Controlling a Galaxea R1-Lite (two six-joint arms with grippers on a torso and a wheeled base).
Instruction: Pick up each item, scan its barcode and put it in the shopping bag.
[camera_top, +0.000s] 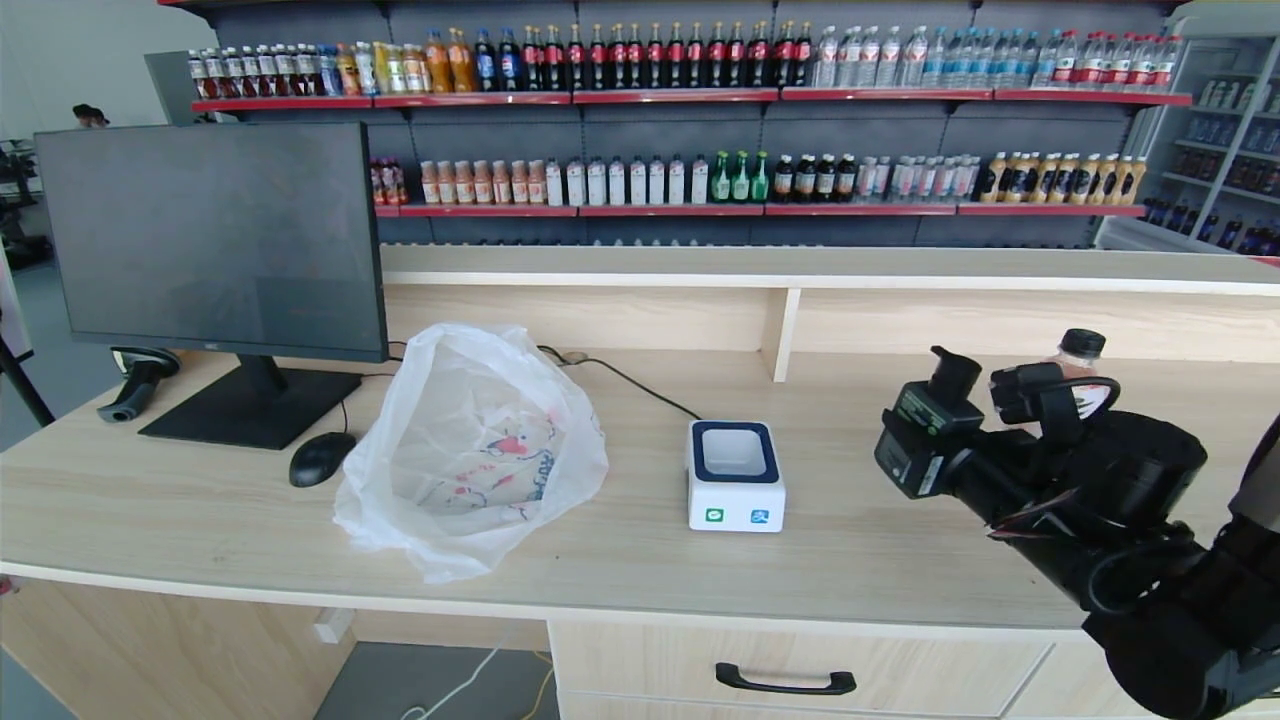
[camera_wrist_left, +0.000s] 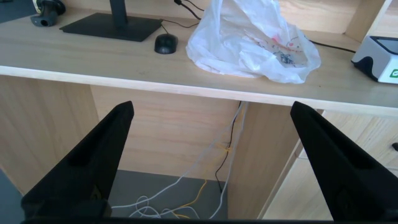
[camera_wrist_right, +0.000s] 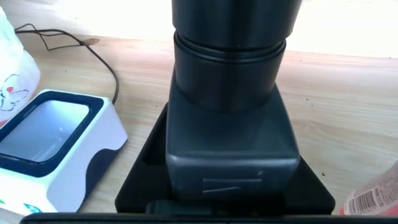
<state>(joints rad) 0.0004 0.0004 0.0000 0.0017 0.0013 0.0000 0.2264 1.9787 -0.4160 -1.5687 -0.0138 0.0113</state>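
Wooden counter (camera_top: 900, 560): monitor (camera_top: 210, 235) far left, mouse (camera_top: 322, 458), shopping bag (camera_top: 470, 450), white scanner box (camera_top: 736, 475) mid-counter.

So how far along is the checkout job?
Done: nothing visibly; I cannot tell whether the shopping bag holds anything. In hand: right gripper is holding the bottle. Left to do: scan it over the scanner, bag it. Left gripper is open, below the counter top.

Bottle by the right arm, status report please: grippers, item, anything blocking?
Left gripper open, low in front of the counter. Right gripper holding the bottle. Nothing between it and the scanner or shopping bag.
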